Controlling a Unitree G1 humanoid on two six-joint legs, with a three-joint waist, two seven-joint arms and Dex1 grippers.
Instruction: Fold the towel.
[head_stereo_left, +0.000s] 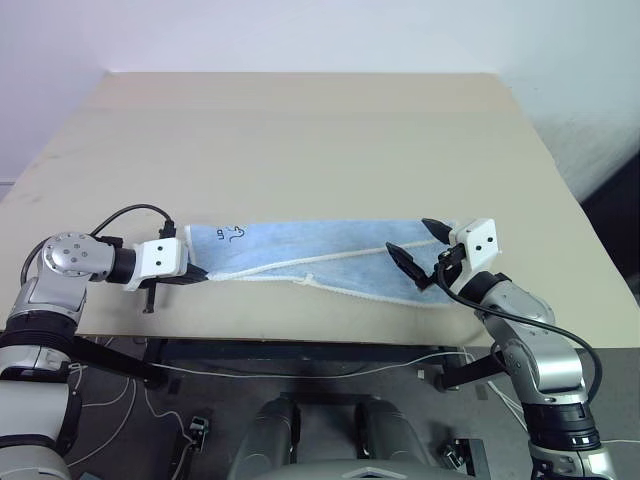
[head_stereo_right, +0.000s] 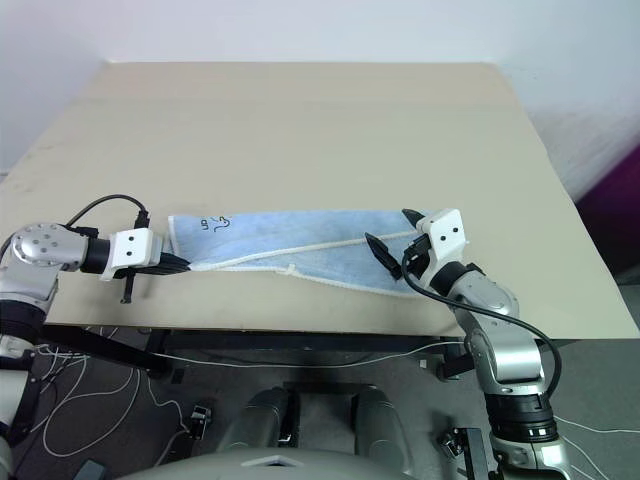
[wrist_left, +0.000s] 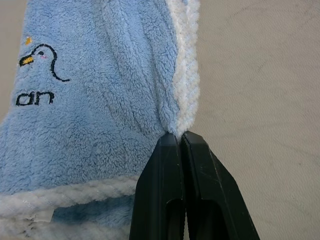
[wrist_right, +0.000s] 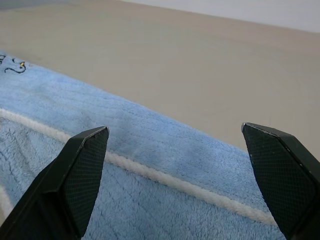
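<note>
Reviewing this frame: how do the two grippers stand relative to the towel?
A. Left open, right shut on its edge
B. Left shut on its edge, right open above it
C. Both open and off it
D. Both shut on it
B: the left gripper is pinched shut on the towel at its whitish edging, while the right gripper has its fingers spread wide over the other end.

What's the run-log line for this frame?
towel: flat on table, already folded lengthwise | left gripper: shut on towel edge | right gripper: open above other end
</note>
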